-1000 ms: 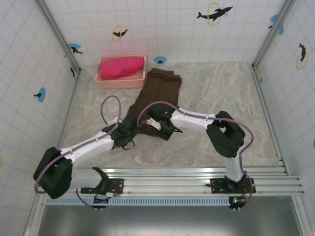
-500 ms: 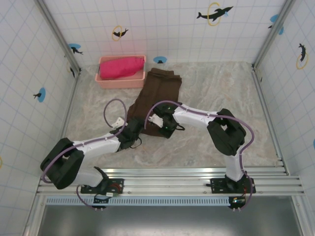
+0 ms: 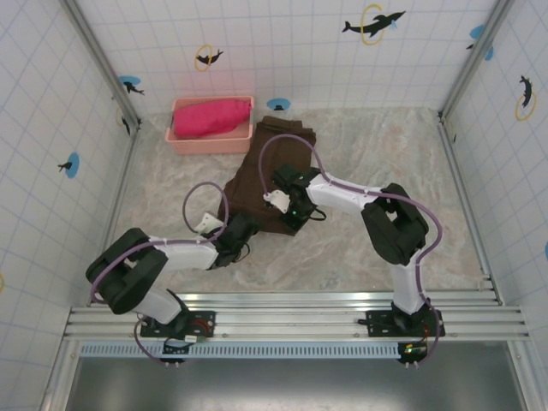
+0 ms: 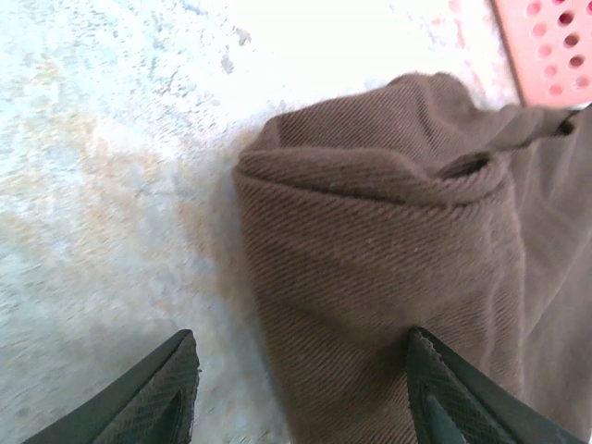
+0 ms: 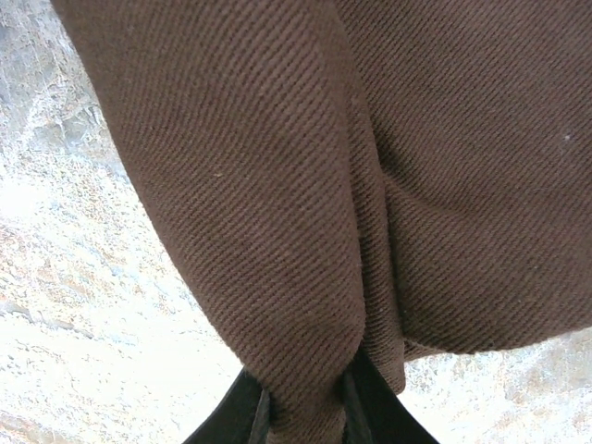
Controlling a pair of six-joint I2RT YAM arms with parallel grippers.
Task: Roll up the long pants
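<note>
Marbled grey-beige tabletop [image 3: 385, 171] fills a booth of white tiled walls [image 3: 300, 51] dotted with dolphin stickers [image 3: 372, 24], with an aluminium rail [image 3: 300, 300] carrying the arm bases along the near edge.

At the far left stands a pink basket [image 3: 210, 147] holding a bright pink-red cloth [image 3: 210, 116], set aside from the work. Nearer and just right of it, the left gripper [image 3: 242, 231] sits low at the near-left corner of the long pants [image 3: 274, 163]. Its wrist view shows the jaws of this gripper [image 4: 301, 379] apart, one finger over bare table and the other over brown cloth, straddling the thick folded end of the pants [image 4: 370, 240], probably lined up to take that edge.

The pants lie mid-table, running from just beside the basket's right end toward the arms, the near end bunched up. On their right side the right gripper [image 3: 287, 214] bears on the cloth; seen from its wrist, the jaws of that gripper [image 5: 305, 407] are clamped on a raised ridge of the twill [image 5: 277, 185], seemingly to hold the near end lifted so a roll can start.
</note>
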